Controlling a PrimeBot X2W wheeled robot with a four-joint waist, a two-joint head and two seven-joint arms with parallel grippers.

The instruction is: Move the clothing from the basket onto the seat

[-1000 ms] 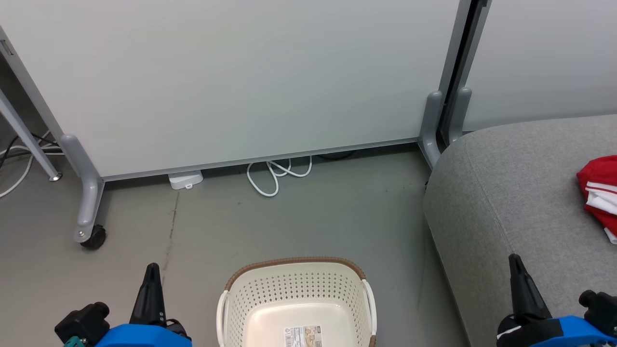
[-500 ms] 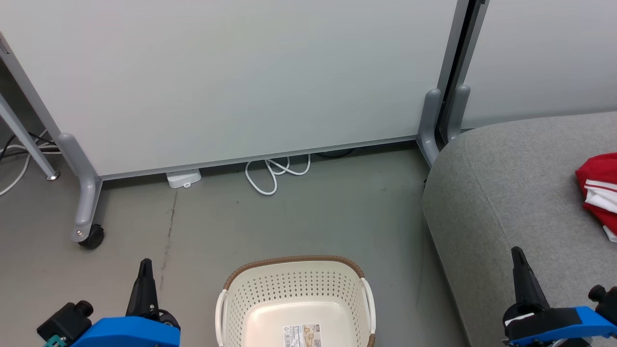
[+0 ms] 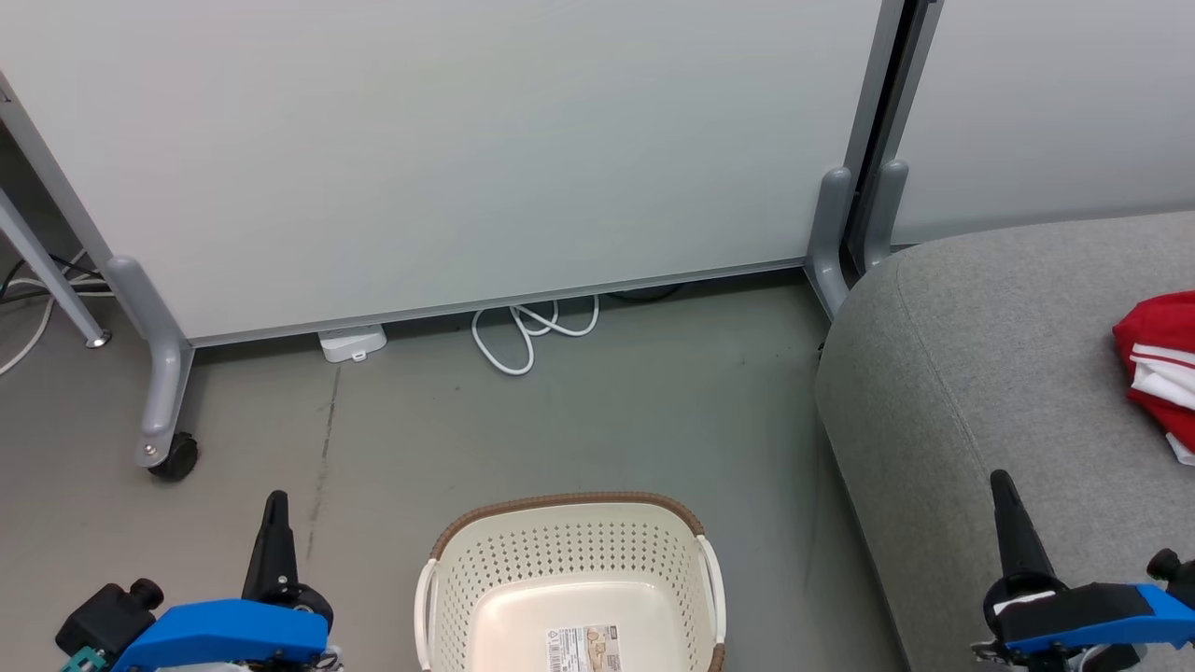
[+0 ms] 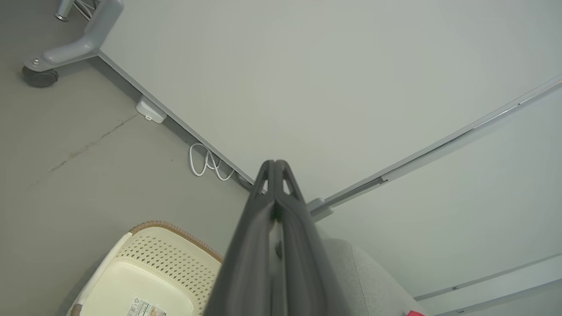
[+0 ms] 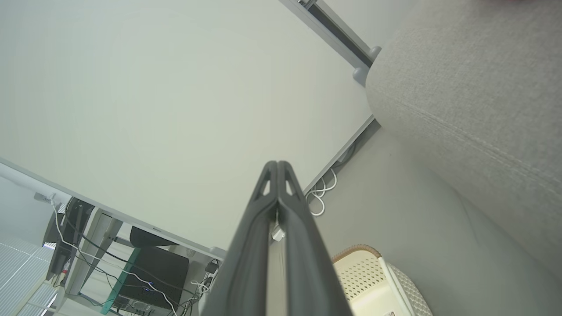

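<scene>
The cream basket [image 3: 569, 579] with its brown rim stands on the floor at the bottom centre, its bare bottom showing a barcode sticker [image 3: 583, 649]. Red clothing [image 3: 1158, 359] with white stripe trim lies on the grey seat [image 3: 990, 373] at the right edge. My left gripper [image 3: 274, 509] is shut and empty, left of the basket. Over the seat's near corner my right gripper [image 3: 1004, 490] is shut and holds nothing. The left wrist view has the basket [image 4: 149, 272] below the closed fingers [image 4: 281, 206]. In the right wrist view the fingers [image 5: 274, 197] are pressed together, with the seat [image 5: 474, 87] to the right.
A white partition panel on grey wheeled feet [image 3: 163, 411] stands behind the basket. A white cable loop [image 3: 523, 341] and a small white box [image 3: 352, 343] lie at its base. A second panel [image 3: 1055, 103] stands behind the seat. Bare grey floor lies between basket and partition.
Both grippers sit slightly higher in the head view, the left one also drifting left. The camera has tilted slightly, shifting the scene up. Basket and clothing stay put.
</scene>
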